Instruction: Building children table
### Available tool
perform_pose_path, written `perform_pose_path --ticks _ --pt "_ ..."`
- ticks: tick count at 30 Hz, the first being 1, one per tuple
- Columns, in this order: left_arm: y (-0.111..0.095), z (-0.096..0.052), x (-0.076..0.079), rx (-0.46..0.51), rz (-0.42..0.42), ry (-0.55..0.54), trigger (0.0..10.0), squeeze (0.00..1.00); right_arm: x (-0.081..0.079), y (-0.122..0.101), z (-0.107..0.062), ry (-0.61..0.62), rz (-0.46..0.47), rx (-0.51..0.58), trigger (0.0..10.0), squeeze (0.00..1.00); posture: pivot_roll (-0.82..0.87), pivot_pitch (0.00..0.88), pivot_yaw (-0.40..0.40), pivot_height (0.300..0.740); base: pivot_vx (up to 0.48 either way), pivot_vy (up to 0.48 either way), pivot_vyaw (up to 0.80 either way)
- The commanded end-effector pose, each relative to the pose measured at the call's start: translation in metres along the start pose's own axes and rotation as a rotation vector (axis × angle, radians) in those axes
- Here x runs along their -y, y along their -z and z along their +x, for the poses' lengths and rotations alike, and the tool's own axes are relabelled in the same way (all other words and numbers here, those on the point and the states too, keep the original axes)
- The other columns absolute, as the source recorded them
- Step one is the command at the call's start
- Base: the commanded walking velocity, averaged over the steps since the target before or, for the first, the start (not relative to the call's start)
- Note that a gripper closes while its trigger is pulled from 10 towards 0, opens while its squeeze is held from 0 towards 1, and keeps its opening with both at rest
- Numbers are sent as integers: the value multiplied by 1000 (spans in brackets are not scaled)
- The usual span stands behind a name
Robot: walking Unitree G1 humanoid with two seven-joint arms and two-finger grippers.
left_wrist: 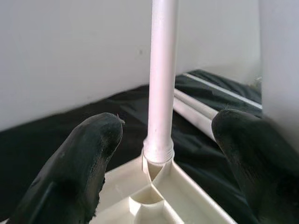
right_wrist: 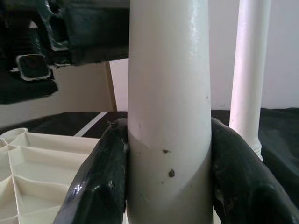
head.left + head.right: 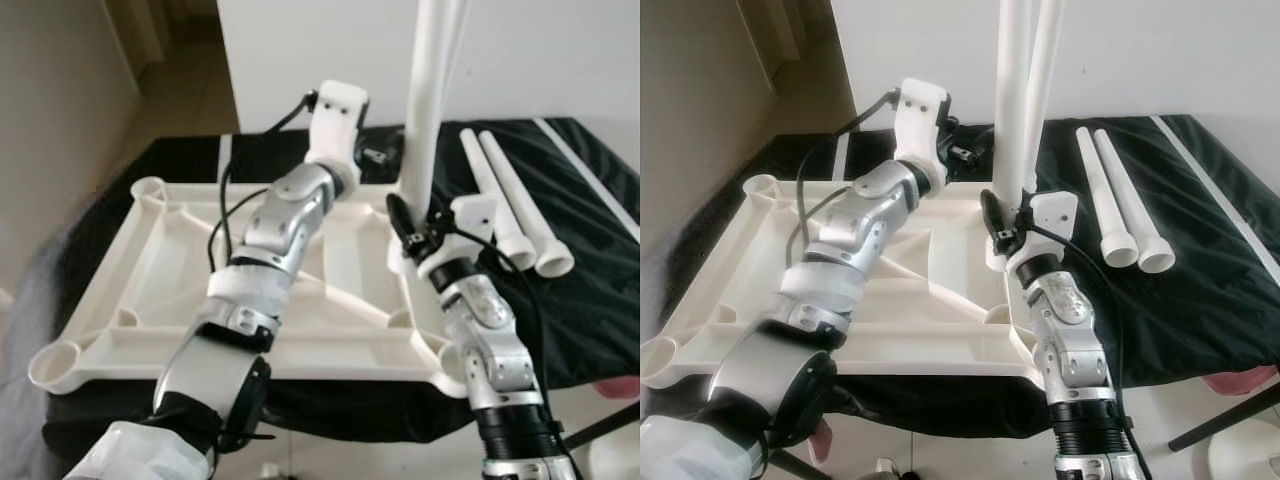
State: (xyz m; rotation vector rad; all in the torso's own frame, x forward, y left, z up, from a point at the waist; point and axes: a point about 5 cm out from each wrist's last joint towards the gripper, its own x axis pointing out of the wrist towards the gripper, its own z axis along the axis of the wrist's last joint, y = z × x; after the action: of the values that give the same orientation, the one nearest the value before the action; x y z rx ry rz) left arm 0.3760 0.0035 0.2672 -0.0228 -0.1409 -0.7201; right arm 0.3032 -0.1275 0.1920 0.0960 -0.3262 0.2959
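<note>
The children's tabletop (image 3: pixel 150 290) lies upside down on a black cloth (image 3: pixel 590 300), its ribbed white underside facing up toward us, with round sockets at the corners. We see two white legs standing upright at its far right side. The nearer upright leg (image 3: pixel 1043 100) rises beside our right gripper (image 3: pixel 1002 222), and in the right wrist view the two black fingers (image 2: pixel 100 186) press against both sides of this leg, clamped on it low down. The farther upright leg (image 1: pixel 161 79) sits seated in its corner socket, and our left gripper (image 1: pixel 163 154) faces it with its fingers (image 1: pixel 84 163) spread wide apart on either side, touching nothing. In the head views our left arm (image 3: pixel 285 225) reaches across the tabletop toward that far corner. Two spare legs (image 3: pixel 505 205) lie side by side on the cloth to the right of the tabletop, their wider ends toward us.
</note>
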Motion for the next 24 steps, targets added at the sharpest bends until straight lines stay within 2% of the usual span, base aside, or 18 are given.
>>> perform_pose_path --ticks 1,5,9,11,15,20,24 --pt "-6 6 23 -1 24 254 10000 0 -11 -1 1 -75 5 17 10000 0 -15 0 5 740 0 0 0" --pt "-9 8 28 4 9 307 10000 0 -10 3 0 -78 -3 2 10000 0 -16 0 5 740 0 0 0" --pt "-17 6 35 38 -44 395 10000 0 -12 7 -1 -84 1 -11 10000 0 -15 0 0 740 0 0 0" --pt "-25 4 41 75 -110 471 10000 0 -16 8 1 -101 7 -18 10000 0 -14 0 -2 740 0 0 0" --pt "-30 2 44 95 -143 523 10000 0 -17 9 2 -108 9 -19 10000 0 -15 0 -3 740 0 0 0" --pt "-36 -4 53 125 -233 632 10000 0 -17 10 3 -103 17 -20 10000 0 -13 0 0 740 0 0 0" --pt "-39 -8 58 137 -254 671 10000 0 -18 12 3 -103 20 -25 10000 0 -10 0 -2 740 0 0 0"
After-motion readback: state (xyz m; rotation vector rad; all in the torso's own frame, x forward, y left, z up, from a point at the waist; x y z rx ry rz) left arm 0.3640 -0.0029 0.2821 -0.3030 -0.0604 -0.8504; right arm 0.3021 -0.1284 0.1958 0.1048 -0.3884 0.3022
